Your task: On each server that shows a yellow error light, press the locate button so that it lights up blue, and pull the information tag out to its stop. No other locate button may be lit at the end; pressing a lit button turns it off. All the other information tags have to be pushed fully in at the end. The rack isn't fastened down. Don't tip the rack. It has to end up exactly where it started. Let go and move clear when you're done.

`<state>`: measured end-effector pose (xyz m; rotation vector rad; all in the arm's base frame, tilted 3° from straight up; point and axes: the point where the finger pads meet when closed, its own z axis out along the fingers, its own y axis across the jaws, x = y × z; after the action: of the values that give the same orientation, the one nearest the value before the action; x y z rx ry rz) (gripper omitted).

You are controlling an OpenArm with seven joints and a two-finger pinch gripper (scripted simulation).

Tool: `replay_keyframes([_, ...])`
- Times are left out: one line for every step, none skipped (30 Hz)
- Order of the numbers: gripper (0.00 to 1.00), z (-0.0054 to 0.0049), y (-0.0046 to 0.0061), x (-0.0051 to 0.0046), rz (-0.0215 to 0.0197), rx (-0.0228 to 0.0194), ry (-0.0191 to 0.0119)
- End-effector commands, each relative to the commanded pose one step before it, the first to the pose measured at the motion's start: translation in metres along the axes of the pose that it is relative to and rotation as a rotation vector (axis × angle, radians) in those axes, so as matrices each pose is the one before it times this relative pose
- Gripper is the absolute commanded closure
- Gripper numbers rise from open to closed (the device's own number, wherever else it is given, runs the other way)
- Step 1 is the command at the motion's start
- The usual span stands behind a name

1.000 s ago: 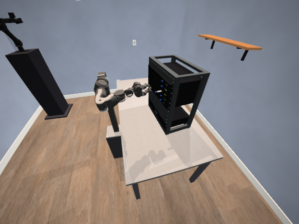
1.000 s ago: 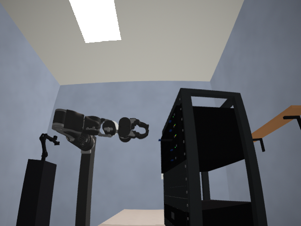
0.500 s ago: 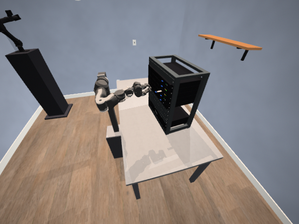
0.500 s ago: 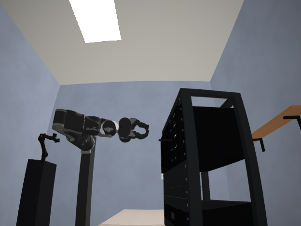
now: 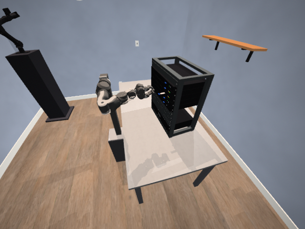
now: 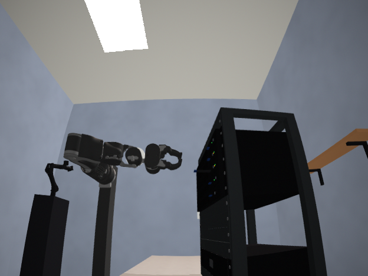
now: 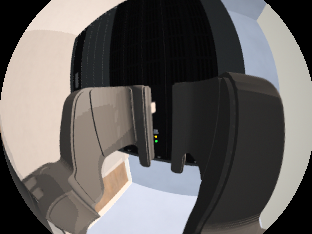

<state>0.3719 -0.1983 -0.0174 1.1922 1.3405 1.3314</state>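
The black rack (image 5: 181,80) (image 6: 235,166) stands upright on the table. Its front shows several blue tag ends, with green and yellow lights beside them. One information tag (image 5: 162,93) (image 6: 203,171) sticks well out; the other blue ends sit close to the front. Yellow lights (image 5: 168,96) (image 6: 214,165) (image 7: 156,136) show on at least two servers. Locate buttons are too small to tell whether lit. My gripper (image 5: 153,89) (image 6: 180,157) (image 7: 164,128) is nearly shut on nothing, a narrow gap between its fingertips, in front of the rack. A pale piece, apparently a tag, shows behind the gap, partly hidden.
The pale table (image 5: 140,138) carries the rack near its back edge. An orange shelf (image 5: 233,43) (image 6: 335,148) is on the wall beyond the rack. A dark pedestal (image 5: 39,81) (image 6: 44,231) with a small black arm stands away to the left.
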Motion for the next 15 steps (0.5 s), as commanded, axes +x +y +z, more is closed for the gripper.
replay_keyframes([0.90, 0.00022, 0.00143, -0.000252, -0.00170, -0.00174, -0.00233])
replay_keyframes([0.90, 0.00034, -0.00006, -0.000245, 0.00016, 0.00018, -0.00065])
replay_keyframes([0.90, 0.00057, -0.00005, -0.000235, 0.00017, 0.00016, -0.00061])
replay_keyframes([0.90, 0.00079, -0.00001, -0.000032, 0.00004, 0.00000, -0.00006])
replay_keyframes([0.90, 0.00111, -0.00001, -0.000019, 0.00002, 0.00003, -0.00003])
replay_keyframes([0.90, 0.00144, 0.00000, 0.000019, -0.00005, 0.00008, 0.00005])
replay_keyframes([0.90, 0.00187, -0.00001, -0.000040, 0.00004, 0.00004, -0.00006])
replay_keyframes([0.90, 0.00228, -0.00001, -0.000035, 0.00003, 0.00007, -0.00005])
replay_keyframes([0.90, 0.00272, -0.00001, -0.000028, 0.00001, 0.00009, -0.00003])
replay_keyframes([0.90, 0.00318, -0.00001, -0.000015, -0.00002, 0.00012, 0.00000])
replay_keyframes([0.90, 0.00368, -0.00002, -0.000075, 0.00009, 0.00008, -0.00011])
replay_keyframes([0.90, 0.00000, 0.00000, 0.000000, 0.00000, 0.00000, 0.00000])
replay_keyframes([0.90, 0.00000, 0.00000, 0.000000, 0.00000, 0.00000, 0.00000])
replay_keyframes([0.90, 0.00413, -0.00002, -0.000052, 0.00005, 0.00012, -0.00006])
replay_keyframes([0.90, 0.00458, -0.00002, -0.000051, 0.00004, 0.00014, -0.00005])
